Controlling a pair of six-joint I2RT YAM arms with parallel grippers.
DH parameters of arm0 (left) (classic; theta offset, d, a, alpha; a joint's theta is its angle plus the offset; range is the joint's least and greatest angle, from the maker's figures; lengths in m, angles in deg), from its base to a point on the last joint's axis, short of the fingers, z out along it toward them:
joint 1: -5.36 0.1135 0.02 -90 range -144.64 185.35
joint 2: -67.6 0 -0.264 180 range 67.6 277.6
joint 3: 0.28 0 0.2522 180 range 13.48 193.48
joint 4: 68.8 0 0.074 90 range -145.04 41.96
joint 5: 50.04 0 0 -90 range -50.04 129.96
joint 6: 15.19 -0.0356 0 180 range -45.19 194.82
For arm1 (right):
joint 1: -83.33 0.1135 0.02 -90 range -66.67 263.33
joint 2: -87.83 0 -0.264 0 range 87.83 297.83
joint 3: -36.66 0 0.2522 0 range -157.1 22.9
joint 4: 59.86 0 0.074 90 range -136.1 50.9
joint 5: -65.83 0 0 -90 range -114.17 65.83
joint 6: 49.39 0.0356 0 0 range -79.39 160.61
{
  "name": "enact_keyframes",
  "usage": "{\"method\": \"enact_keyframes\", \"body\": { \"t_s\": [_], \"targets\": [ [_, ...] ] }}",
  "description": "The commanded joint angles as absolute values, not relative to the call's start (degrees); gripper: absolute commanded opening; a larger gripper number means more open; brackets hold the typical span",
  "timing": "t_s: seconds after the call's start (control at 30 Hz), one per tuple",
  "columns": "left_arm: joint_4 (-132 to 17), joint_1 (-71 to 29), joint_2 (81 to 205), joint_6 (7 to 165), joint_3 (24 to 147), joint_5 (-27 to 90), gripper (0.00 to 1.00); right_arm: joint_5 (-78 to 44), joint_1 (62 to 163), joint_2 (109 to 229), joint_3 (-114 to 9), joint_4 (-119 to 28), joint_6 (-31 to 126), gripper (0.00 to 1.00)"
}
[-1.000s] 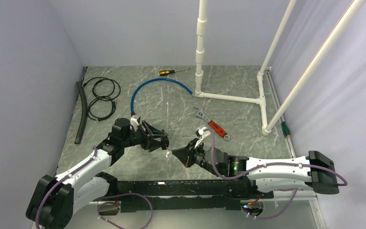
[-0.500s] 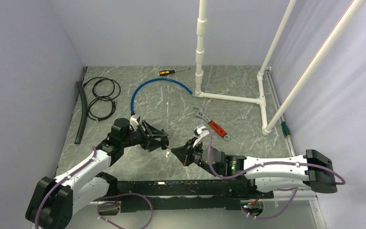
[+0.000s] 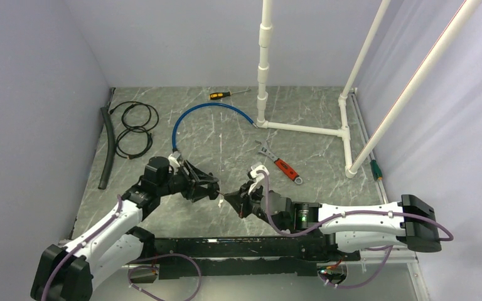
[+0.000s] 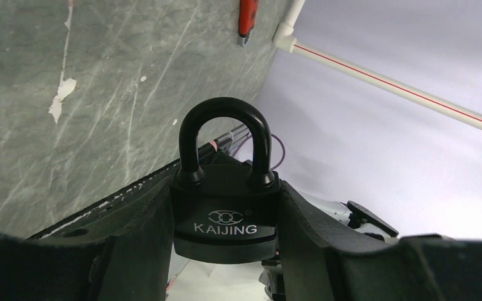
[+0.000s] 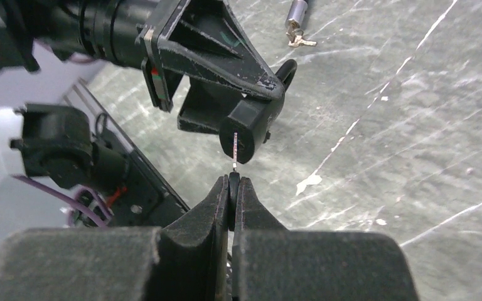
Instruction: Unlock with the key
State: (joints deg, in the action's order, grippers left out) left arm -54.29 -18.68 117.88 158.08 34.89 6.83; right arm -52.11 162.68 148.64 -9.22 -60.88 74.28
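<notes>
Locate the padlock (image 4: 224,219) at lower centre of the top view. The left gripper (image 3: 208,188) is clamped on its body, with both shackle legs seated. The right gripper (image 5: 233,188) is pressed together on the key (image 5: 235,150), whose blade meets the lock's underside. It appears to sit outside the keyway, though you see it edge-on. The table (image 3: 326,157) is grey marbled with white scuffs. 3 lilac walls (image 3: 37,75) enclose it, and a white pipe frame (image 3: 301,128) stands upper right.
</notes>
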Motion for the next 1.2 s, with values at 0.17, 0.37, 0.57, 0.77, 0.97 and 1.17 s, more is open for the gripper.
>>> {"method": "enact_keyframes", "body": {
  "t_s": [0.17,0.37,0.57,0.77,0.97,1.17],
  "targets": [
    [-42.1,-18.6,114.9,154.4,43.5,9.7,0.0,-49.8,167.5,146.9,-16.0,-52.5,46.8,0.0],
    [-30.4,-18.6,117.8,151.7,48.8,10.3,0.0,-54.2,174.0,149.3,-13.2,-58.2,23.7,0.0],
    [-13.0,-18.6,119.7,150.3,55.5,15.3,0.0,-59.0,176.4,156.7,-13.9,-60.9,5.8,0.0],
    [-4.4,-18.6,119.8,149.8,57.2,17.8,0.0,-59.0,176.8,162.2,-17.6,-58.6,0.1,0.0],
    [2.7,-18.6,121.5,150.4,58.1,20.2,0.0,-56.3,178.1,163.0,-20.6,-55.5,-1.5,0.0],
    [8.3,-18.6,125.7,150.3,60.6,22.3,0.0,-55.3,179.8,164.0,-22.4,-53.0,-2.8,0.0]
  ]
}}
